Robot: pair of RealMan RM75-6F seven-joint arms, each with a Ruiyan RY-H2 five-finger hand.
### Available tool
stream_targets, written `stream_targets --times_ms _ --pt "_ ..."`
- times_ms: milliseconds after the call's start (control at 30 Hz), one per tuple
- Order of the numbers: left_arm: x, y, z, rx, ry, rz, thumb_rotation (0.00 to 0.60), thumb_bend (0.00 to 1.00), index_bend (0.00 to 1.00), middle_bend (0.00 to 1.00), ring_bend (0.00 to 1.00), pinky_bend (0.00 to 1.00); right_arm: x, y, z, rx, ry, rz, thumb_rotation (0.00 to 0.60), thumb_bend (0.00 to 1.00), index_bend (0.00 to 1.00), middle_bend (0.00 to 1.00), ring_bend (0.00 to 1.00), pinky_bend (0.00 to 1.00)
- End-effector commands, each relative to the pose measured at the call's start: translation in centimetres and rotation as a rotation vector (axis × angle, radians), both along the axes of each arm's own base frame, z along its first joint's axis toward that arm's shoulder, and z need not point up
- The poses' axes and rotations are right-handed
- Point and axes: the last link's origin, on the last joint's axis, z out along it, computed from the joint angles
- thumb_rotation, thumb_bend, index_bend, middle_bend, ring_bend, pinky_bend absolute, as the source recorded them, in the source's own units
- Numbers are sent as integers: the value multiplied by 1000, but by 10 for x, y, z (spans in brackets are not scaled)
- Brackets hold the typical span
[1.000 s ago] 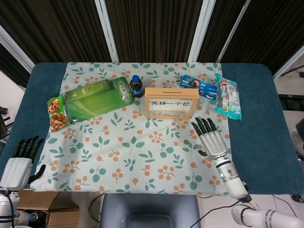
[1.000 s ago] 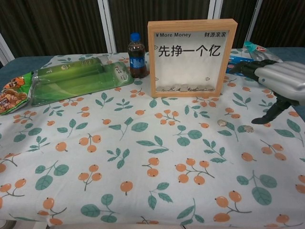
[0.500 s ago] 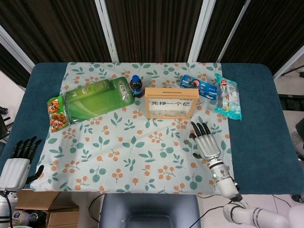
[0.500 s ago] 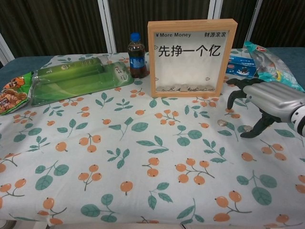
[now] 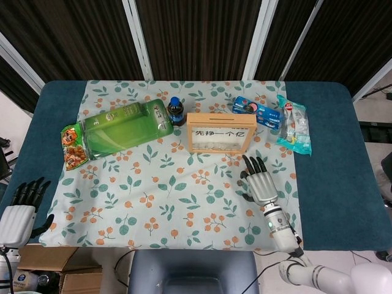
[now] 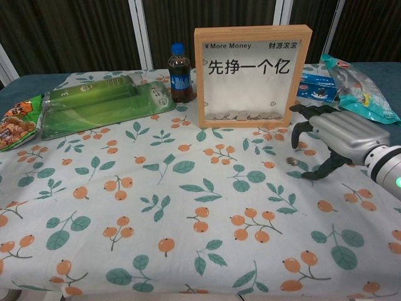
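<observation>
My right hand (image 5: 258,184) (image 6: 335,135) hovers palm down over the flowered cloth (image 5: 165,196), just right of and in front of the wooden money-box frame (image 5: 220,131) (image 6: 252,75). Its fingers are spread and curved down, with nothing in them. A small coin (image 6: 291,161) lies on the cloth just left of the thumb. Several coins lie inside the frame at its bottom. My left hand (image 5: 21,211) hangs beyond the table's front left corner, fingers apart and holding nothing; the chest view does not show it.
Just left of the frame stands a small cola bottle (image 5: 176,111) (image 6: 180,72). A long green package (image 5: 122,128) (image 6: 103,103) and an orange snack bag (image 5: 72,147) lie at the left. A blue biscuit box (image 5: 256,111) and a teal bag (image 5: 294,125) lie at the back right.
My right hand has moved left and lower over the cloth, now covering a second coin that showed before. My left hand has drifted slightly back from the table.
</observation>
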Motion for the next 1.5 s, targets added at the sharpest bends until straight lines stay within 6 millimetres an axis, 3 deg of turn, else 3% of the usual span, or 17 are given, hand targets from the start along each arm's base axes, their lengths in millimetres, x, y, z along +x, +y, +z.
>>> stream_targets --times_ms 33,1500 --pt "0 0 0 0 3 -5 599 353 0 0 0 0 1 -1 -3 4 -7 0 600 384 549 22 0 0" --pt "-4 -1 1 -4 16 17 599 352 0 0 0 0 -4 -6 -17 49 19 -46 600 434 558 36 0 0"
